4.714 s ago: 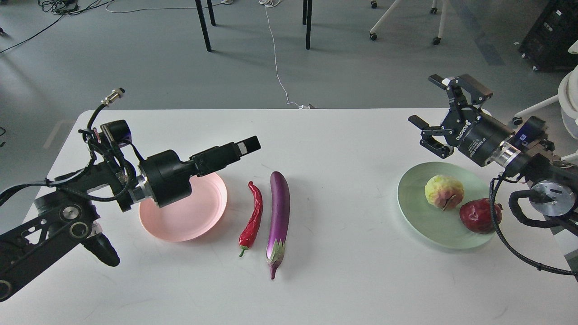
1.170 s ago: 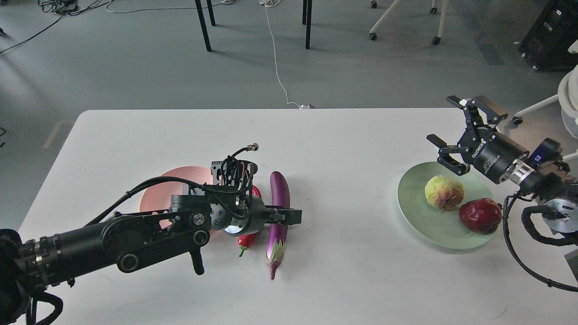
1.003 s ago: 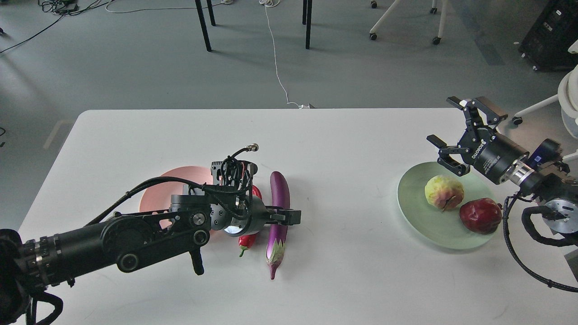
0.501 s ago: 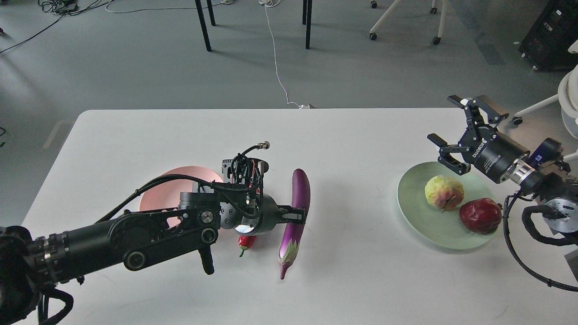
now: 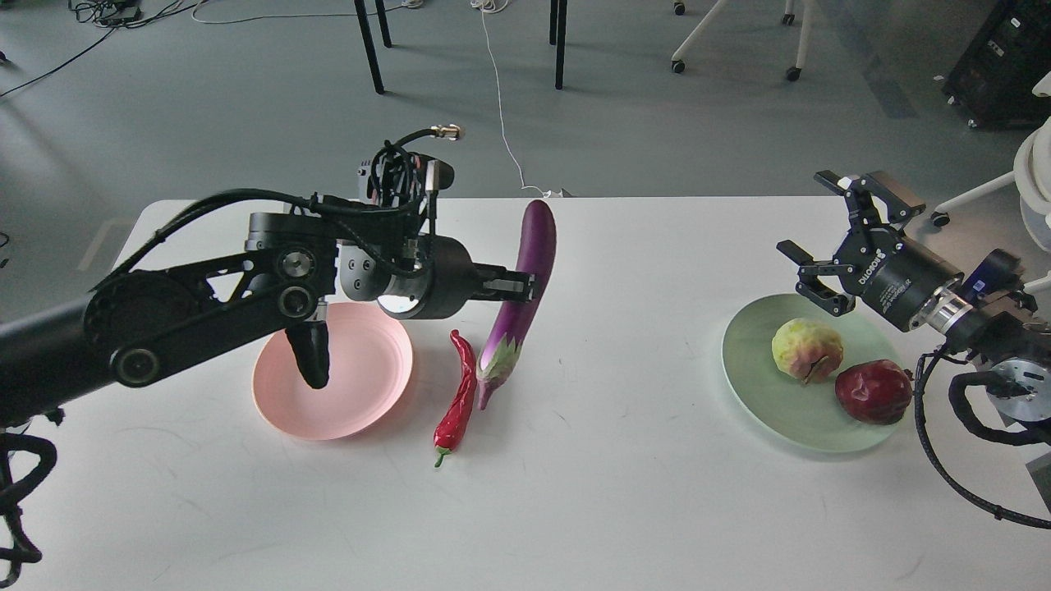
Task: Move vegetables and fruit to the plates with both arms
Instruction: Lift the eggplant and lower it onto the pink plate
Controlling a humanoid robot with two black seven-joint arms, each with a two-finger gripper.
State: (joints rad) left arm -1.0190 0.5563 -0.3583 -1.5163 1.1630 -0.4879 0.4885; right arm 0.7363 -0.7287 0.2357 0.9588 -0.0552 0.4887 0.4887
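My left gripper (image 5: 523, 287) is shut on the purple eggplant (image 5: 520, 305) and holds it in the air, stem end down, above the table right of the pale pink plate (image 5: 332, 377). The red chili pepper (image 5: 460, 398) lies on the table between that plate and the eggplant. The pale green plate (image 5: 751, 377) at the right holds the yellow-green fruit (image 5: 807, 349) and the dark red fruit (image 5: 873, 391). My right gripper (image 5: 825, 238) is open and empty, hovering high beyond the far edge of the green plate.
The white table (image 5: 624, 492) reaches the front of the view. Table legs (image 5: 369, 45) and chair bases (image 5: 731, 37) stand on the grey floor behind, with a white cable (image 5: 502, 115) running to the table's far edge.
My left gripper has lifted the eggplant off the table and carried it up and back. The chili is now uncovered. The right arm has barely moved.
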